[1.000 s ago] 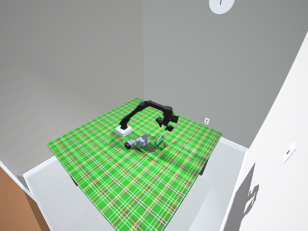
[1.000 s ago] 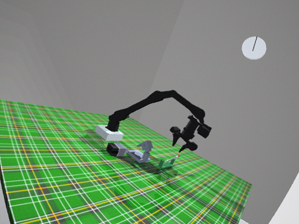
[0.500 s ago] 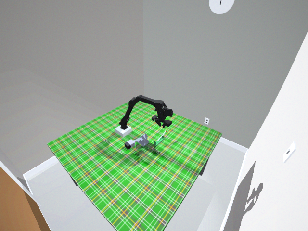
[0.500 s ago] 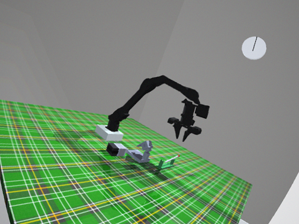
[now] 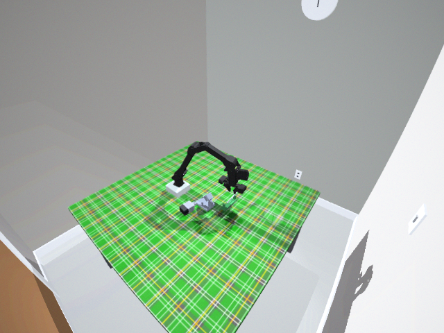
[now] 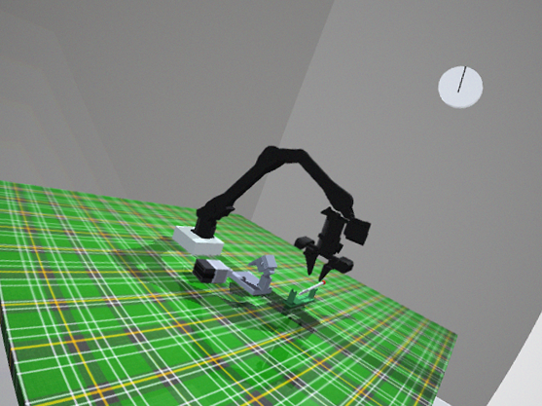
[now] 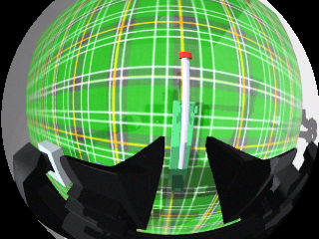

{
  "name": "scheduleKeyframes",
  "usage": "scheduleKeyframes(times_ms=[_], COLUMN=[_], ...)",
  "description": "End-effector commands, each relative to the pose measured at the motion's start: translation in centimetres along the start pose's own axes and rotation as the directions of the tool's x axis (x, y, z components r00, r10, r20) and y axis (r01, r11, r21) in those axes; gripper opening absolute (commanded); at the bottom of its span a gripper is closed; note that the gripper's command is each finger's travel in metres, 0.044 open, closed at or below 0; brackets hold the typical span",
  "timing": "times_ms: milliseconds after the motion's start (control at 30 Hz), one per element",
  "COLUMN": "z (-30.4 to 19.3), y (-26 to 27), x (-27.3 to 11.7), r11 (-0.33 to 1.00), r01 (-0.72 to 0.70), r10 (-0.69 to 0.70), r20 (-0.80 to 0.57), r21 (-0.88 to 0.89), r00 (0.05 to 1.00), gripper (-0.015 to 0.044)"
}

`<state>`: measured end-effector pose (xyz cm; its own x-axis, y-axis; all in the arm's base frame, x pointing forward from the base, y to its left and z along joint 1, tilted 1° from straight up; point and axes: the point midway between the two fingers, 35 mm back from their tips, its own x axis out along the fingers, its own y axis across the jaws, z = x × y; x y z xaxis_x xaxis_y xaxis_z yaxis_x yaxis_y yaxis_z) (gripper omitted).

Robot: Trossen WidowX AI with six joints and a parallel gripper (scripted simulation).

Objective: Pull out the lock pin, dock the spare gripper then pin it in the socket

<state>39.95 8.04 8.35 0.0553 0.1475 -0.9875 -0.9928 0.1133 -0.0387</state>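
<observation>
The lock pin [image 6: 312, 288] [image 7: 184, 95] is a white rod with a red head. It rests slanted along a small green cradle [image 5: 225, 207] [image 6: 300, 300] [image 7: 175, 124], red end raised and sticking out beyond it. My gripper [image 5: 232, 191] [image 6: 315, 277] [image 7: 186, 141] is partly open and empty, above the pin and cradle, with the pin's line between its fingertips in the wrist view. A lavender bracket-like assembly [image 5: 205, 202] [image 6: 252, 282] lies left of the cradle, beside a lavender block with a black end [image 5: 184, 209] [image 6: 204, 270]. I cannot tell the socket or spigot apart in it.
The arm's white base [image 5: 177, 188] [image 6: 197, 242] stands behind the lavender parts. All of it is on a table with a green plaid cloth [image 5: 200, 265] [image 6: 142, 353]. A pale part [image 7: 53, 154] shows beside the left finger in the wrist view.
</observation>
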Motion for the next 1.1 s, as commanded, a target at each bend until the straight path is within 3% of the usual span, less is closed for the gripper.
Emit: scheduleKeyframes(times_ms=[0, 1067], z=[0.0, -0.8], y=[-0.1, -0.2], x=[0.4, 5.5], r11=[1.0, 1.0], r01=[0.011, 0.011], r10=[-0.011, -0.011], r20=[0.005, 0.005], r21=[-0.005, -0.005], r00=[1.0, 1.0], gripper=[0.018, 0.018])
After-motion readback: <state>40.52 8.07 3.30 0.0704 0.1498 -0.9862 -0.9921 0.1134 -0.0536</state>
